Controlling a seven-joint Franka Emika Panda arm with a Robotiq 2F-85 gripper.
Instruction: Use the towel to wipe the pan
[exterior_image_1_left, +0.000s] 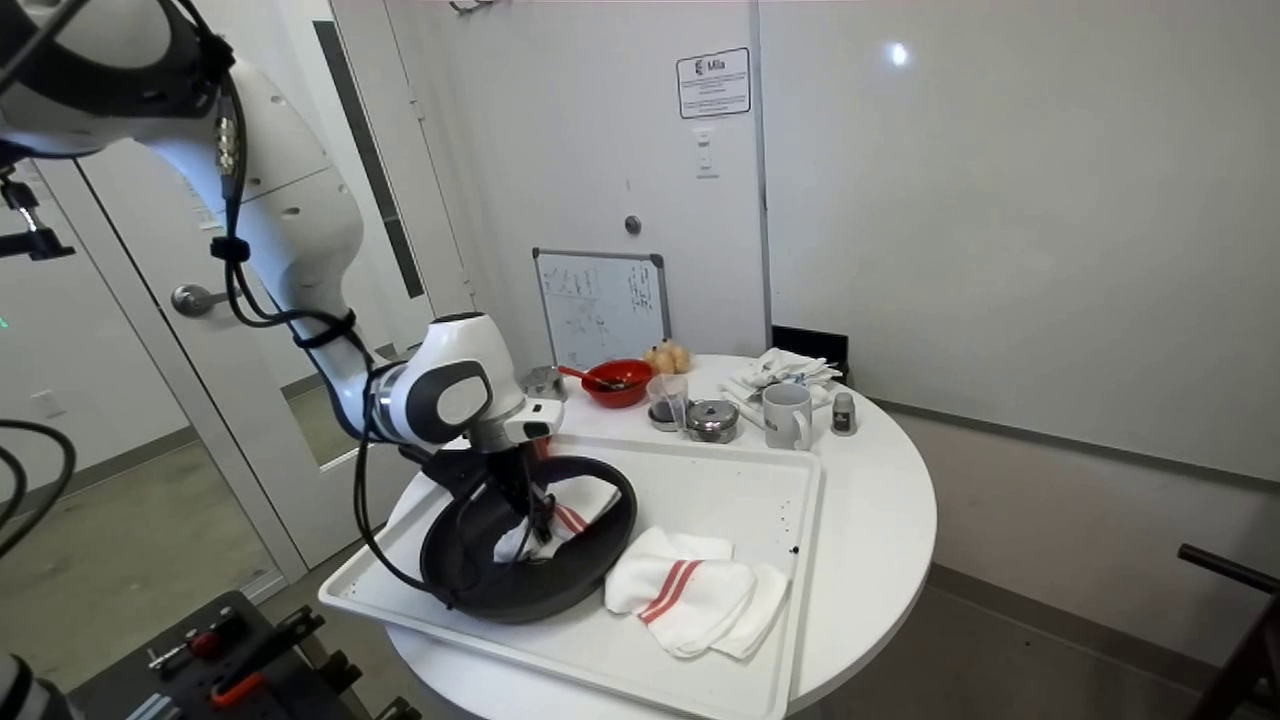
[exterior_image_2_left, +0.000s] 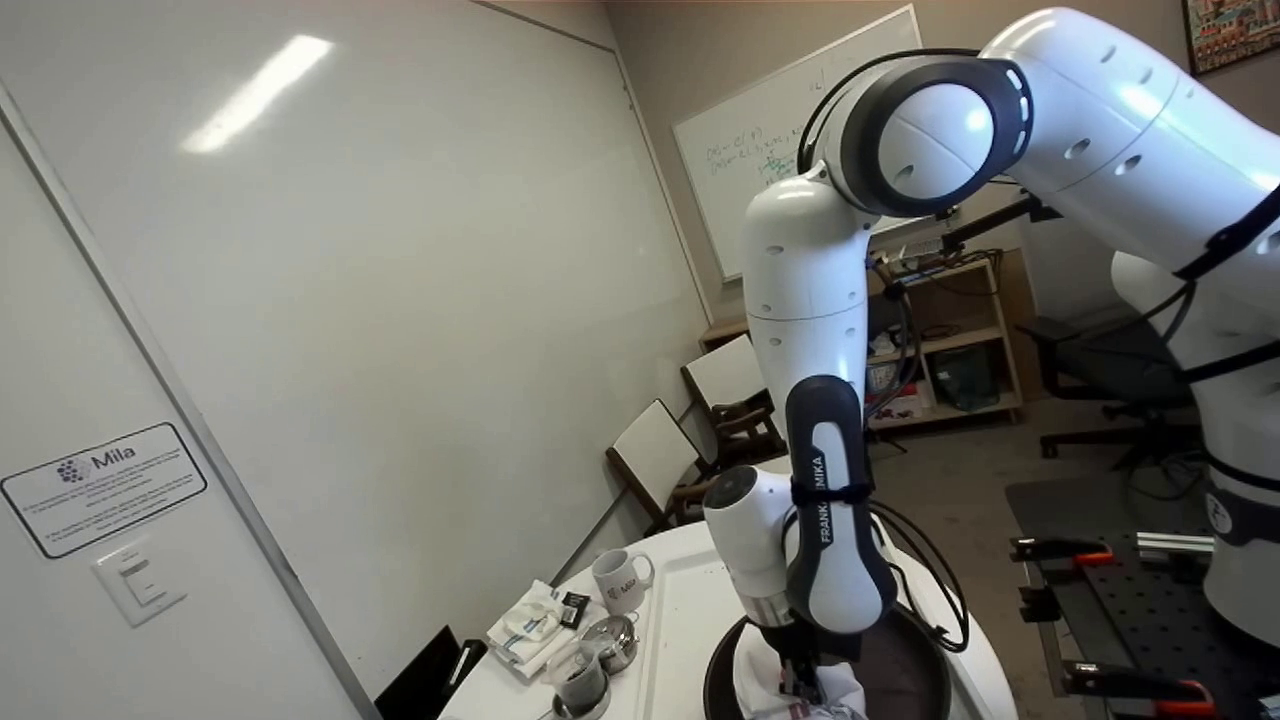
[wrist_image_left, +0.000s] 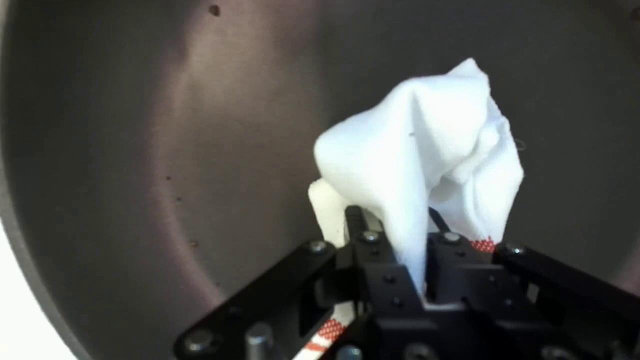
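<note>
The pan (exterior_image_1_left: 525, 600), large, round and black, sits on the white tray and shows in all views. Inside it is the towel (wrist_image_left: 380, 145), white with red stripes and bunched into folds. My gripper (wrist_image_left: 397, 220) reaches down into the pan, its fingers (wrist_image_left: 356, 220) shut on a fold of the towel that rises between them. Loose cloth spreads on both sides of the fingers over the pan's dark floor. In an exterior view the towel (exterior_image_1_left: 585, 497) lies low in the pan, partly behind the gripper. I cannot make out the pan's handle clearly behind the wrist.
A larger folded white cloth (exterior_image_1_left: 690, 595) with red stripes lies on the tray (exterior_image_1_left: 735, 480), right beside the pan. Along the table's far side stand a red bowl (exterior_image_1_left: 615, 393), a lidded metal pot (exterior_image_1_left: 713, 422), a mug (exterior_image_1_left: 787, 412), a shaker (exterior_image_1_left: 843, 414) and crumpled cloths (exterior_image_1_left: 785, 368).
</note>
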